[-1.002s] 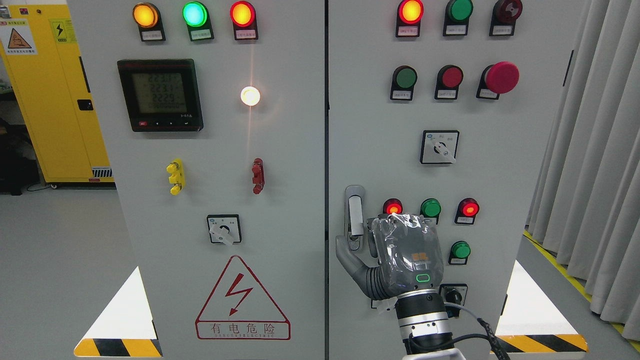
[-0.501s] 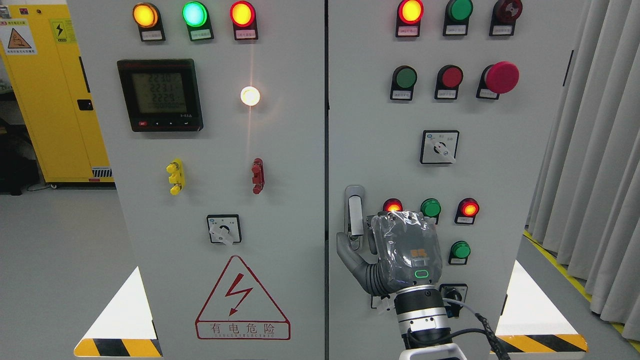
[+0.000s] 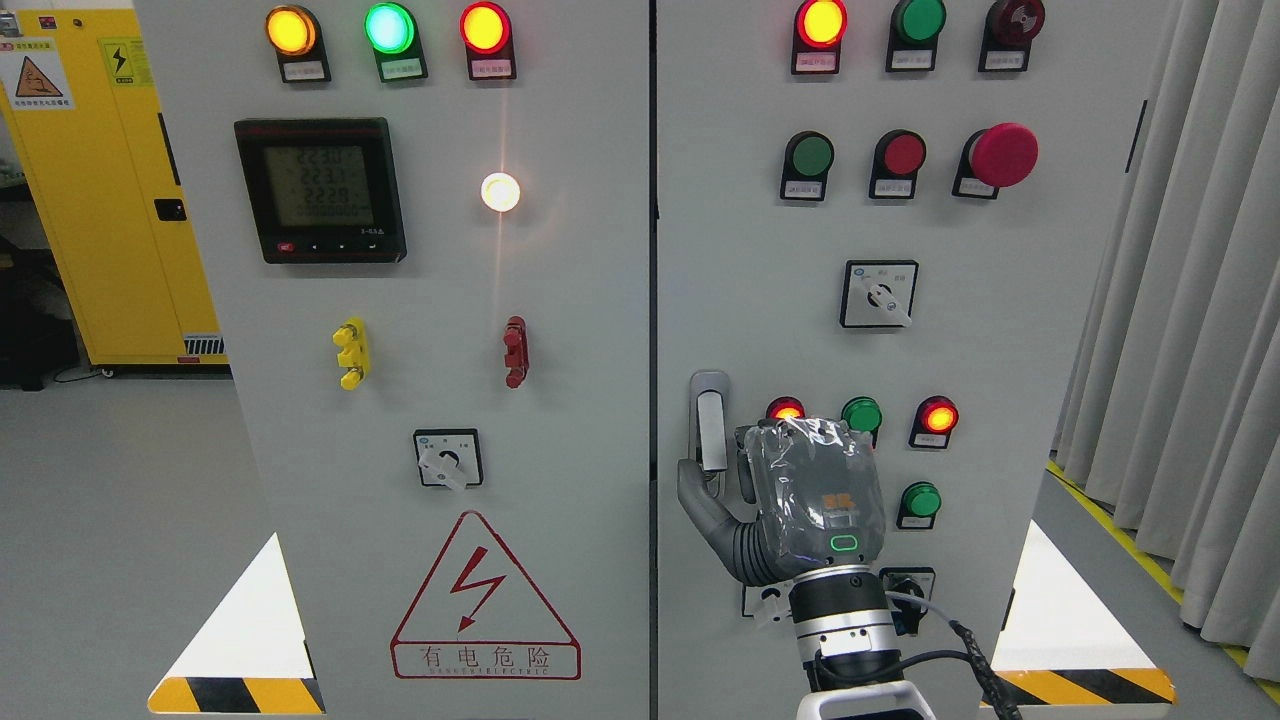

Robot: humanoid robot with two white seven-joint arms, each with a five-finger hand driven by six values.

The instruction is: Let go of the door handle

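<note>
The grey door handle (image 3: 710,425) is a vertical lever on the left edge of the right cabinet door (image 3: 760,250). My right hand (image 3: 722,480), wrapped in clear plastic, comes up from the bottom edge and sits at the handle's lower end. Its thumb (image 3: 692,492) stands upright at the handle's left side. Its curled fingers (image 3: 746,470) lie against the right side, so the handle's lower end is between them. The two cabinet doors look shut and flush. My left arm does not show.
Lit lamps (image 3: 938,417) and push buttons (image 3: 920,500) sit just right of the hand, and a rotary switch (image 3: 906,590) is by the wrist. A yellow cabinet (image 3: 100,200) stands at the far left. Grey curtains (image 3: 1190,300) hang at the right.
My right hand has barely moved at the handle. The doors have not moved.
</note>
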